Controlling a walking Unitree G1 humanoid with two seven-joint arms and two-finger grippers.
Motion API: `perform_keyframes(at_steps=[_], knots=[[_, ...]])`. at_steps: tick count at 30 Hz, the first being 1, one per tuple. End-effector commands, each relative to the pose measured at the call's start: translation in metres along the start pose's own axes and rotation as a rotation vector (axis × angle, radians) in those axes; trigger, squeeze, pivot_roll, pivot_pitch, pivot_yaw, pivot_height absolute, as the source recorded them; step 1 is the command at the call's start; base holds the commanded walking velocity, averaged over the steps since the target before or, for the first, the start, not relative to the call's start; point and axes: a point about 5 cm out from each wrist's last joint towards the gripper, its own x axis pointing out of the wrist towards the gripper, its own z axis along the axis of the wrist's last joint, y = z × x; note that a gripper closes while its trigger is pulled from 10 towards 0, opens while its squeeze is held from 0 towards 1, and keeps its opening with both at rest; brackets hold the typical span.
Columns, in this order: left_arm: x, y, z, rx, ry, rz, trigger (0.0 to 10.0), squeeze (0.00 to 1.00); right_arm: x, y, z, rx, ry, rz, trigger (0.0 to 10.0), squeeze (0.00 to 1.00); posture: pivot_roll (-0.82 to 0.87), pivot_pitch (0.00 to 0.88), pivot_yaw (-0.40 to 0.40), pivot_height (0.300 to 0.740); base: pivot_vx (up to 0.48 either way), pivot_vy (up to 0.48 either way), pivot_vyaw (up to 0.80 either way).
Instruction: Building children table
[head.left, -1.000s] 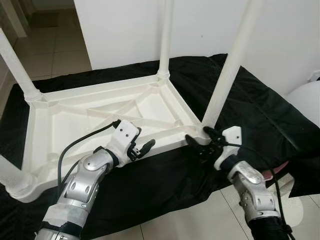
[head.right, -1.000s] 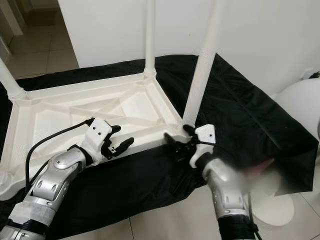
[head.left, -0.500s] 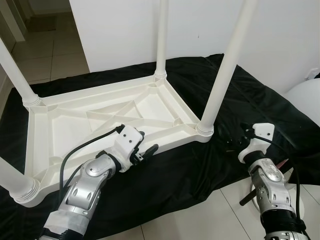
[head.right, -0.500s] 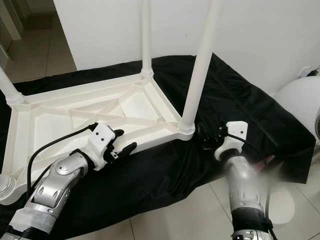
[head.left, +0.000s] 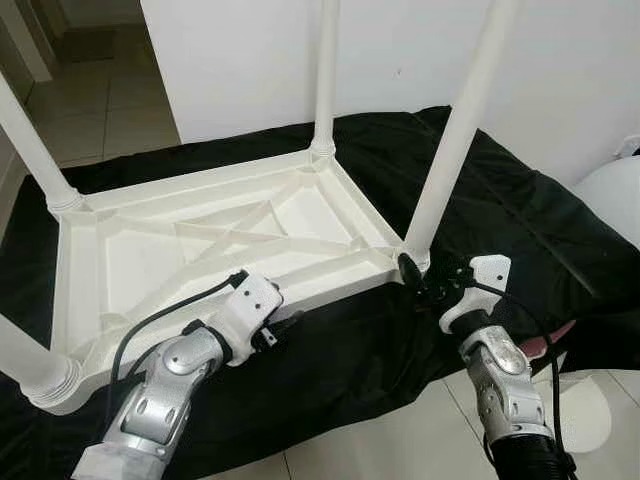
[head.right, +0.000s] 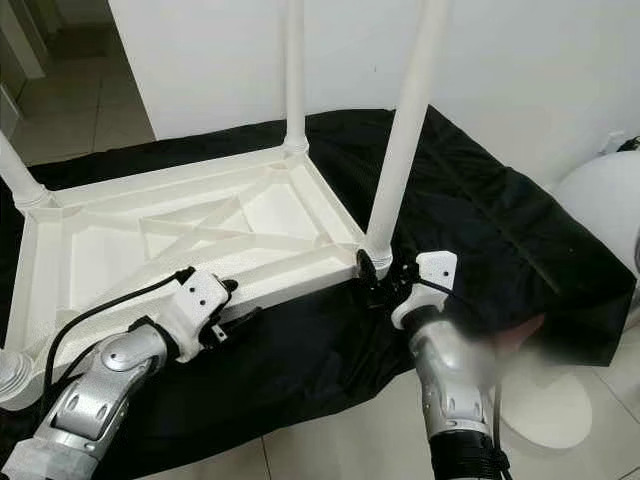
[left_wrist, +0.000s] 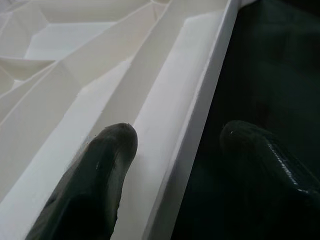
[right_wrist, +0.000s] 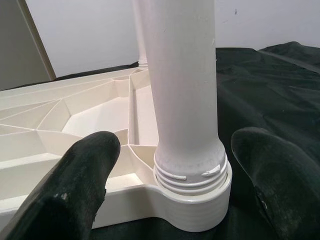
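A white plastic children's table lies upside down on a black cloth, with its legs standing upright. My left gripper is open at the table's near rim. It straddles that rim, one finger inside the tabletop and the other over the cloth. My right gripper is open at the foot of the near right leg. Its fingers stand either side of the leg's threaded collar, with a gap on both sides.
The black cloth covers a raised work table above the tiled floor. A white wall stands close behind. A white rounded object sits at the right, and a white disc lies on the floor by my right arm.
The right gripper, at the leg foot a second ago, swung away to the right and has come back around the leg's collar. The left gripper has lowered slightly along the near rim.
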Motion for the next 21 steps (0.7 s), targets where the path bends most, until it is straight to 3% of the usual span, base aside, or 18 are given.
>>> perform_keyframes(at_steps=[1, 7, 10, 11, 14, 15, 21], knots=[[0.002, 0.007, -0.01, -0.006, 0.065, 0.115, 10.0, 0.0, 0.0, 0.001, 0.0, 0.009, -0.007, -0.004, 10.0, 0.0, -0.02, 0.055, 0.026, 0.74, 0.0, 0.0, 0.0], [0.005, 0.009, -0.014, -0.016, 0.113, 0.14, 10.0, 0.0, 0.001, 0.005, 0.002, 0.014, -0.013, 0.003, 10.0, 0.0, -0.02, 0.054, 0.024, 0.74, 0.0, 0.0, 0.0], [0.011, 0.013, -0.018, -0.076, 0.166, 0.168, 10.0, 0.0, 0.002, 0.009, 0.003, 0.016, -0.017, 0.014, 10.0, 0.0, -0.04, 0.049, 0.017, 0.74, 0.0, 0.0, 0.0], [0.012, 0.013, -0.019, -0.103, 0.175, 0.166, 4.0, 0.0, 0.002, 0.01, 0.003, 0.016, -0.018, 0.017, 10.0, 0.0, -0.04, 0.049, 0.017, 0.74, 0.0, 0.0, 0.0], [0.013, 0.012, -0.019, -0.121, 0.169, 0.159, 4.0, 0.0, 0.002, 0.01, 0.003, 0.016, -0.017, 0.017, 10.0, 0.0, -0.04, 0.049, 0.017, 0.74, 0.0, 0.0, 0.0], [0.014, 0.01, -0.018, -0.142, 0.161, 0.152, 0.0, 0.0, 0.002, 0.011, 0.003, 0.015, -0.016, 0.018, 10.0, 0.0, -0.04, 0.048, 0.014, 0.74, 0.0, 0.0, 0.0], [0.018, 0.008, -0.016, -0.156, 0.155, 0.141, 0.0, 0.0, 0.002, 0.009, 0.004, 0.01, -0.015, 0.019, 10.0, 0.0, -0.05, 0.047, 0.013, 0.74, 0.0, 0.0, 0.0]])
